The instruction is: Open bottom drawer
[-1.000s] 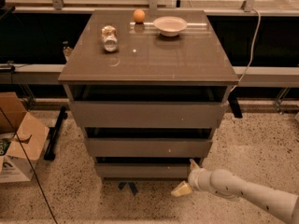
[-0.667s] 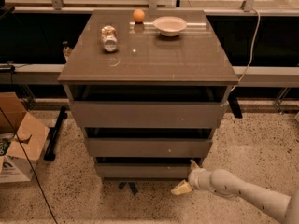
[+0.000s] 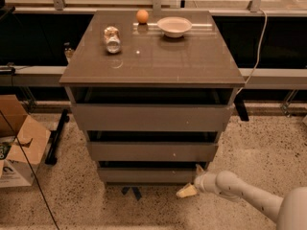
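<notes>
A: Where's the drawer?
B: Low centre, lowest front of the cabinet (image 3: 153, 56): the bottom drawer (image 3: 148, 175). It's stiff, probably light, and has no handle, so hook its top lip.
A: Gripper?
B: The gripper (image 3: 192, 181) is lower right, at the drawer's corner, spread apart and holding nothing.

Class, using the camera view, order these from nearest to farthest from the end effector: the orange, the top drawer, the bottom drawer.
The end effector sits low, at the right end of the bottom drawer.
1. The bottom drawer, lowest, right beside it.
2. The top drawer, higher up the front.
3. The orange, on top, far back.
</notes>
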Available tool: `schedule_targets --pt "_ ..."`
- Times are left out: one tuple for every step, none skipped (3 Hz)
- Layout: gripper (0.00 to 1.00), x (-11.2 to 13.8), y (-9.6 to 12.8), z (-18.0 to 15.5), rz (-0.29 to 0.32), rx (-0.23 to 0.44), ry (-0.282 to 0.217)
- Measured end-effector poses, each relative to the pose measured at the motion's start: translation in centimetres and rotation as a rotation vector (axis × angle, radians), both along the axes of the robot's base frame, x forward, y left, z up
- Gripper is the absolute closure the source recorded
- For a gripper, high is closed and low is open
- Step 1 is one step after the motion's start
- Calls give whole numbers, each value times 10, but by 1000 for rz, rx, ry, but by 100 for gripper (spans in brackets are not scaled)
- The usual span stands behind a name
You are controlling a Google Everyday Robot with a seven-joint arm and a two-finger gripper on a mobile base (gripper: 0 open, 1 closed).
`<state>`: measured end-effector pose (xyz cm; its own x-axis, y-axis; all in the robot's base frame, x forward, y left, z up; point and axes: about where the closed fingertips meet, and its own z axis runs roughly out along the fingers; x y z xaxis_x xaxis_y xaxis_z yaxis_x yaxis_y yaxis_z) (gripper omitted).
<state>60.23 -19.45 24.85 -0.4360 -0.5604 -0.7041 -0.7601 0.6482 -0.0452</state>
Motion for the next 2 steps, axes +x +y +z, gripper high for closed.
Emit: schedule_targets --pt "0 13 0 -16 4 14 21" --pt "0 28 7 -29 22 30 34"
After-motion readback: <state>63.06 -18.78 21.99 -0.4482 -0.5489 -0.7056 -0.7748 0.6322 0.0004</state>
